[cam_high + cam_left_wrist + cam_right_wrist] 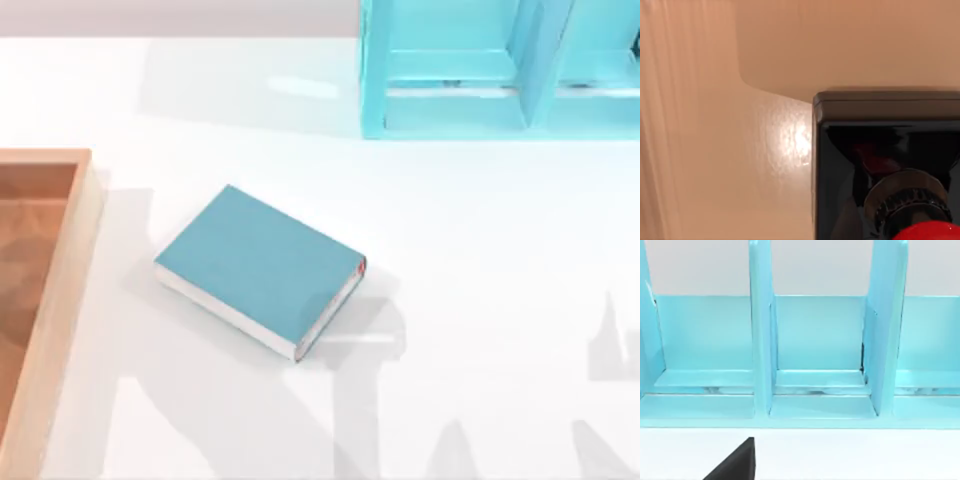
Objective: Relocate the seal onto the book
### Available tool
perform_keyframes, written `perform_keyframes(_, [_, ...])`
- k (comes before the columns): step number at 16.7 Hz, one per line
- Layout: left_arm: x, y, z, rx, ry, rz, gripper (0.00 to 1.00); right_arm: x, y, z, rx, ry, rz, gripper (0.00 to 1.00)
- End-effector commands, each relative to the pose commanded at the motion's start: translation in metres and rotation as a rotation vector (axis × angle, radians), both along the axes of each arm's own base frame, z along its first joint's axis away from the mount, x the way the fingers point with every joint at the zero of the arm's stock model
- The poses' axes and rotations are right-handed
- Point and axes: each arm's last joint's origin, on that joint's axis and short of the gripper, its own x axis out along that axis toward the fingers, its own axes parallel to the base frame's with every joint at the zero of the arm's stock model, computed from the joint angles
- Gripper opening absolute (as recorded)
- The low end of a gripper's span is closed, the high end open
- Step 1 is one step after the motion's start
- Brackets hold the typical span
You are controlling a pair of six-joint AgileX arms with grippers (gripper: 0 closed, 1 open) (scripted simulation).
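The right gripper (737, 464) shows as one plain black wedge just in front of the light-blue shelf unit (815, 355), below its left-hand divider. The wedge is matte and flat-faced, with one straight upright edge and one long slanting edge that meet in a sharp corner. It carries no markings, screws or cables.

No words, labels, brand names, numbers or signs can be read anywhere. The book (255, 265) has a plain teal cover with no title; the small red mark at one corner carries no letters. The light-blue shelf (450, 80), the wooden tray (70, 260) and the white table (480, 280) are likewise unmarked.
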Motion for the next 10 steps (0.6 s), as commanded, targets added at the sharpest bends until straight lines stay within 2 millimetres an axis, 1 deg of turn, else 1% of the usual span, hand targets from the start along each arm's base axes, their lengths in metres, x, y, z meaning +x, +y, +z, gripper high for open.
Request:
perform_keyframes(1, [0.0,0.0,0.0,0.0,0.0,0.0,0.02,0.0,0.0,0.0,0.0,0.0,0.0,1.0])
perform_keyframes(2, [0.0,0.0,0.0,0.0,0.0,0.0,0.0,0.0,0.0,0.0,0.0,0.0,0.0,1.0])
perform_keyframes(10, [0.0002,-0.0007,0.0003,0.0,-0.001,-0.003,0.0,0.0,0.0,0.0,0.0,0.0,0.0,1.0])
